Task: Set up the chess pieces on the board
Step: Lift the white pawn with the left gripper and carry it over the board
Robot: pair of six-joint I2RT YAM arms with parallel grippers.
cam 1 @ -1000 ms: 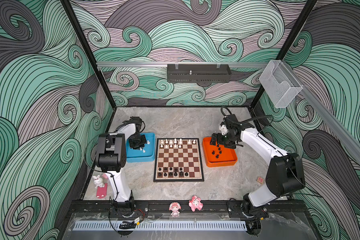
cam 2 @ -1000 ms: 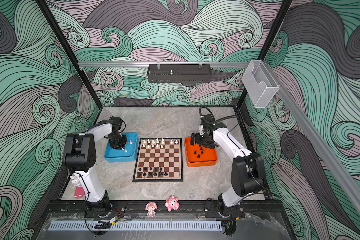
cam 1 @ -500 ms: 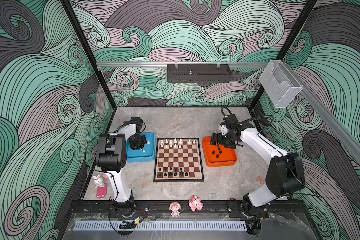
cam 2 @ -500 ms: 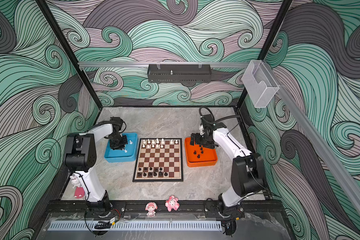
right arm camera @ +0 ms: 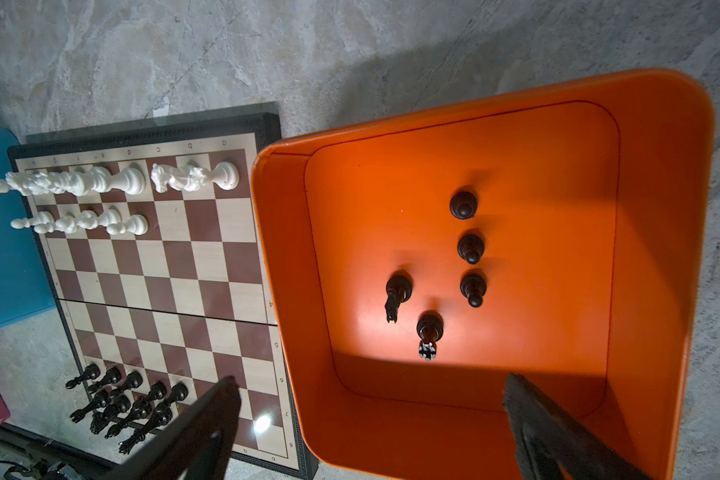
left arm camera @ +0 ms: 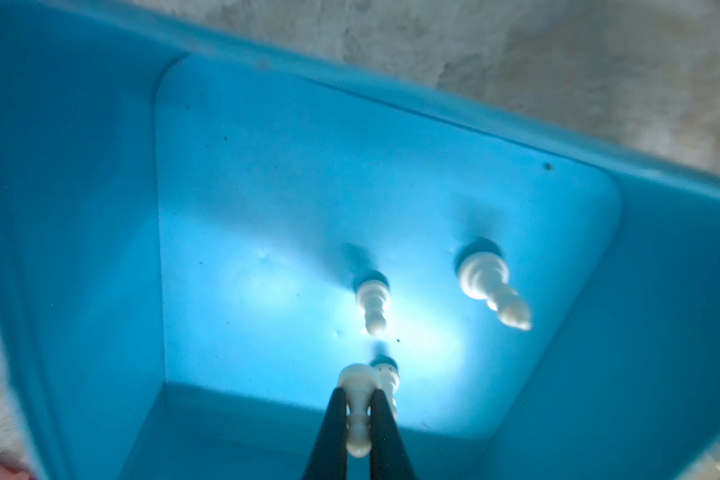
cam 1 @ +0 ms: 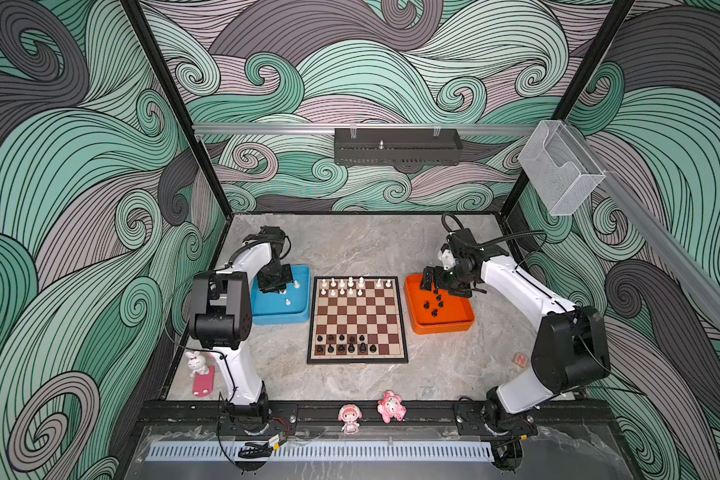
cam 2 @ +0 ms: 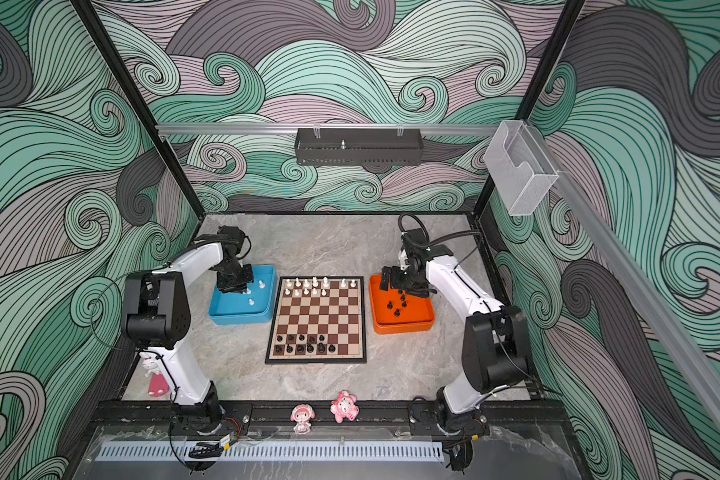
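Pinching a white pawn (left arm camera: 358, 419) between its two fingers, the left gripper (left arm camera: 357, 394) sits low inside the blue tray (left arm camera: 80, 208) in the left wrist view, with other white pieces (left arm camera: 491, 291) standing beyond it. In the right wrist view the right gripper (right arm camera: 371, 381) is spread wide above the orange tray (right arm camera: 682, 249), five black pieces (right arm camera: 470, 247) ahead of its tips, untouched. In both top views the board (cam 1: 357, 320) lies between the trays.

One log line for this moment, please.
left hand: shut on white piece in blue tray | right hand: open over orange tray, five black pieces inside | board: both sides partly set
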